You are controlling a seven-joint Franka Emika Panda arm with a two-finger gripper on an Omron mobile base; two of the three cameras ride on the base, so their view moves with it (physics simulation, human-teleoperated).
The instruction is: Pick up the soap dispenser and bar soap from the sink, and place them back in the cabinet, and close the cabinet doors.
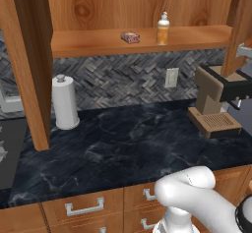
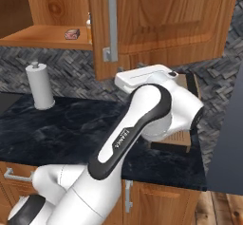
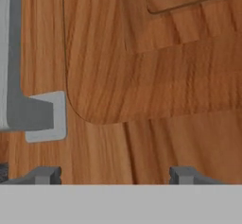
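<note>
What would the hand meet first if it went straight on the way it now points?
Most likely the cabinet door: the hand faces its raised wooden panel, with the silver handle off to one side. Depth is unclear.

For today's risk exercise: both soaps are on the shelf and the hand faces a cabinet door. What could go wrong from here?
1. The gripper sits close against the door panel, beside the silver handle, not around it; a push may slip or catch the handle bracket.
2. The soap dispenser stands near the shelf front, so a hard-swung door might topple it.
</note>
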